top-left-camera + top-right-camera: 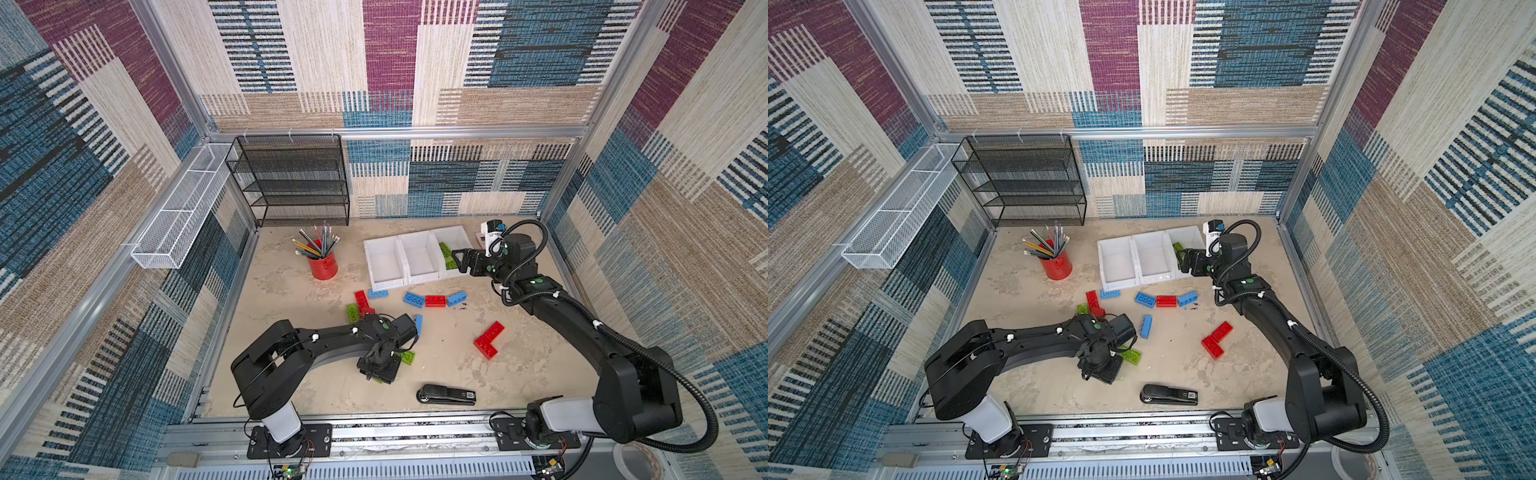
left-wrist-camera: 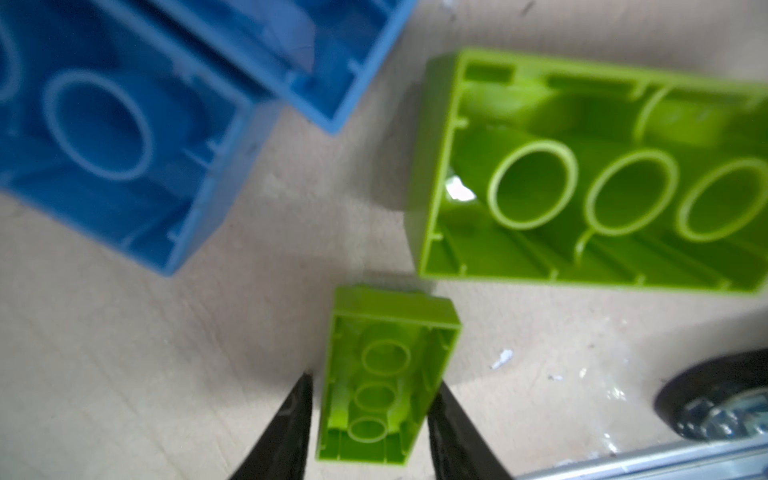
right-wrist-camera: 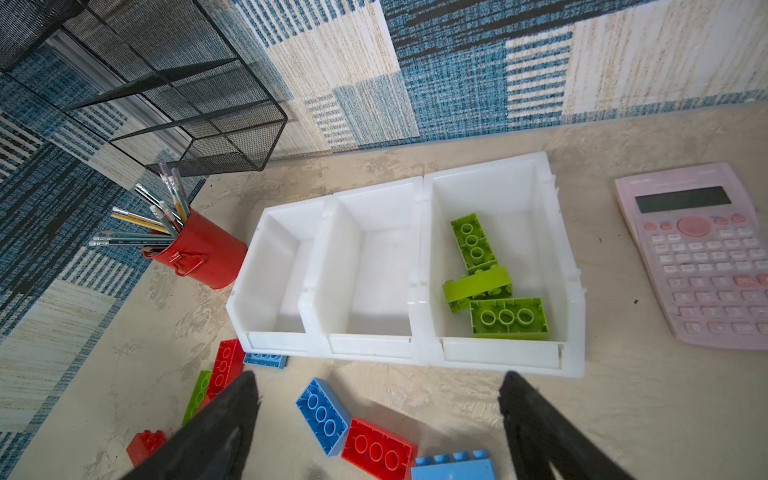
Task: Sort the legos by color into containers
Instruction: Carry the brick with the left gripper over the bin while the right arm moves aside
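Observation:
My left gripper points down at the table's front middle. Its fingers stand close on either side of a small green lego, with a thin gap on one side. A second green lego and a blue one lie beside it. Red, blue and green legos are scattered in front of the three white containers. The right-hand container holds three green legos; the other two hold nothing. My right gripper hangs open and empty over the table in front of that container.
A red pencil cup stands left of the containers. A black stapler lies near the front edge. A pink calculator lies right of the containers. A black mesh shelf and a white wire tray line the back left.

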`<state>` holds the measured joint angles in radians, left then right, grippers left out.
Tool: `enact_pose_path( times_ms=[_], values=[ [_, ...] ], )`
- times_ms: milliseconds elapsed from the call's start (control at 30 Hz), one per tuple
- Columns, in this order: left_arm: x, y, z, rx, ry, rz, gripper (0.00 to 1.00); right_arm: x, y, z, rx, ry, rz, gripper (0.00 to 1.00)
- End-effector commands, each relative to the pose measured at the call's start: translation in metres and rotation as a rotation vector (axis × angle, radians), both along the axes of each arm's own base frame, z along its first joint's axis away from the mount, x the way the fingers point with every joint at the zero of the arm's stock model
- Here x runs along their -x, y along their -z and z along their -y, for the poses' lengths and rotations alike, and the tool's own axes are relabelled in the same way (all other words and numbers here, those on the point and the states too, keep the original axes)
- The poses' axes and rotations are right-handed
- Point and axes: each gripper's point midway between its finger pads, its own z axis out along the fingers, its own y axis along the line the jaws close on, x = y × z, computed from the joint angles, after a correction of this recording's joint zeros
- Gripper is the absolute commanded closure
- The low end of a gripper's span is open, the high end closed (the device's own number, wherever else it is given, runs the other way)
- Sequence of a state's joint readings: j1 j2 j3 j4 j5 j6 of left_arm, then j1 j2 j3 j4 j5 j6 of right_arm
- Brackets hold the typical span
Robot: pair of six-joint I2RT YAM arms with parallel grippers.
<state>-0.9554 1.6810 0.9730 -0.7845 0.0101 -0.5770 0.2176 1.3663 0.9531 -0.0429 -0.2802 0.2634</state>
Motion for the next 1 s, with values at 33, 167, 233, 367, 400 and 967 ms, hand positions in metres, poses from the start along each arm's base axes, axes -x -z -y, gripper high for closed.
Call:
enact_pose_path(
  times_ms=[33,167,233,367,400,967],
  values=[
    [-0.009,-0.002,0.001,0.003,-0.014,0.045,0.69,0.000,-0.012,-0.003,-0.011,-0.012,0.046,0.08],
    [-0.013,-0.014,0.002,0.011,-0.013,0.074,0.70,0.002,-0.016,-0.003,-0.020,-0.015,0.051,0.08],
    [-0.017,-0.022,0.005,0.024,-0.010,0.090,0.70,0.005,-0.018,-0.003,-0.026,-0.016,0.052,0.08],
    [-0.024,-0.043,0.015,0.066,-0.003,0.124,0.70,0.011,-0.020,-0.003,-0.034,-0.021,0.054,0.08],
    [-0.026,-0.048,0.017,0.079,0.000,0.133,0.70,0.014,-0.020,-0.003,-0.034,-0.022,0.056,0.08],
    [-0.139,-0.150,0.119,0.349,0.061,0.337,0.71,0.082,-0.022,0.010,-0.141,-0.011,0.176,0.09]
  ],
)
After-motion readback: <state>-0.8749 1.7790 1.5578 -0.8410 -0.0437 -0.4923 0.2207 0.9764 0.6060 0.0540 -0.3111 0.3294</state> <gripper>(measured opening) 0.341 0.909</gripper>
